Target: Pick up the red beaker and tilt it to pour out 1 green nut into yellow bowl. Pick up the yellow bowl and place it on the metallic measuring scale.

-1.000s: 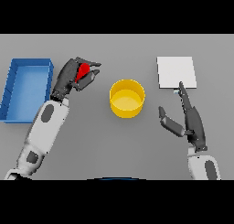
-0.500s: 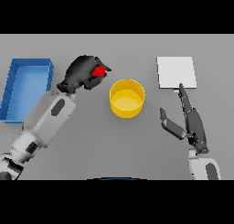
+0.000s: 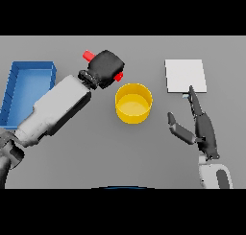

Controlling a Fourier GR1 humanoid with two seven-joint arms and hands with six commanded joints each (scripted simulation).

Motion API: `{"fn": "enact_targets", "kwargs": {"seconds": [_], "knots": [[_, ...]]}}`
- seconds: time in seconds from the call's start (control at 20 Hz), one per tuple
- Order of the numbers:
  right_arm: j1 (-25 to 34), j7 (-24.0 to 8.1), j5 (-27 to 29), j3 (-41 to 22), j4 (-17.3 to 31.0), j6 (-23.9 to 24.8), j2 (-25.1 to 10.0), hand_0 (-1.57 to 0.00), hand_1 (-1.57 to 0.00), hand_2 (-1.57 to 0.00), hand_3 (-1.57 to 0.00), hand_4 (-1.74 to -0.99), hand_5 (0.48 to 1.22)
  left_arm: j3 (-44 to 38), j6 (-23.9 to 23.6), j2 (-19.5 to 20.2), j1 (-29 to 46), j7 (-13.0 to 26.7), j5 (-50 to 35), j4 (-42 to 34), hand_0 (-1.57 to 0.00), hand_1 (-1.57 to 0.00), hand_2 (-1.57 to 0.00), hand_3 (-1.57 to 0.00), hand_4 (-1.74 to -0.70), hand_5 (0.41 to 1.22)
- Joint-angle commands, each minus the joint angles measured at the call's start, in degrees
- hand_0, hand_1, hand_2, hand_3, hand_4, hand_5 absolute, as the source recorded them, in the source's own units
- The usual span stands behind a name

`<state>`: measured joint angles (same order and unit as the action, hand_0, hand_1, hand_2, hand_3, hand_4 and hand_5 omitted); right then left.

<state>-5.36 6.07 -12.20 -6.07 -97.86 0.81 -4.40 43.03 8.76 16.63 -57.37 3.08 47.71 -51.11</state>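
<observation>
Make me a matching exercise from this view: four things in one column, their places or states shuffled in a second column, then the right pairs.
Things:
1. red beaker
2. yellow bowl
3. blue bin
4. right hand

Places or states:
A. at the table's left edge
B. open, fingers pointing at the metallic measuring scale
C. held in the left hand, beside the bowl's rim
D. standing mid-table, between the two hands

Pairs: 1-C, 2-D, 3-A, 4-B

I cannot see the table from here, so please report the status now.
Left hand shut on red beaker, beside yellow bowl. Right hand open, idle near scale. Bowl not yet on scale. Nothing blocking.
</observation>
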Motion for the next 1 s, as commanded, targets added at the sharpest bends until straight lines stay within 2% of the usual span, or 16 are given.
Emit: {"fn": "enact_targets", "kwargs": {"seconds": [0.0, 0.2, 0.35, 0.5, 0.65, 0.95], "knots": [[0.0, -0.2, -0.1, 0.1, -0.5, 0.4, 0.1, 0.00, 0.00, 0.00, 0.00, -1.245, 0.679, 1.8, 1.8, -0.4, -1.1, -0.1, 0.9, 0.3, -1.57, -1.57, -1.57, -1.57, -1.66, 1.212], [-0.1, 0.0, 0.0, 0.5, 0.2, 1.3, 0.9, 0.00, 0.00, 0.00, 0.00, -1.209, 0.654, 7.2, 5.0, -1.1, -5.6, -2.9, 3.3, 3.7, -1.57, -1.57, -1.57, -1.57, -1.70, 1.217], [-0.7, 0.8, -1.2, 0.1, 0.7, 1.9, 0.9, 0.00, 0.00, 0.00, 0.00, -1.195, 0.647, 11.8, 7.5, -1.9, -9.1, -3.5, 5.3, 5.2, -1.57, -1.57, -1.57, -1.57, -1.72, 1.219], [-0.7, 0.1, -2.6, -0.9, 0.0, 2.2, 1.2, 0.00, 0.00, 0.00, 0.00, -1.188, 0.647, 16.1, 8.6, -2.4, -11.9, -3.5, 7.8, 7.3, -1.57, -1.57, -1.57, -1.57, -1.73, 1.220], [-0.7, 0.1, -1.3, -0.1, -0.2, 2.4, 1.5, 0.00, 0.00, 0.00, 0.00, -1.180, 0.630, 20.4, 7.2, -1.8, -13.0, -5.9, 10.0, 7.7, -1.57, -1.57, -1.57, -1.57, -1.74, 1.220], [-0.2, 0.0, -2.0, -0.1, 0.1, 2.8, 1.3, 0.00, 0.00, 0.00, 0.00, -1.162, 0.627, 29.1, 6.2, -4.2, -17.8, -7.2, 15.2, 10.7, -1.57, -1.57, -1.57, -1.57, -1.73, 1.221]]}}
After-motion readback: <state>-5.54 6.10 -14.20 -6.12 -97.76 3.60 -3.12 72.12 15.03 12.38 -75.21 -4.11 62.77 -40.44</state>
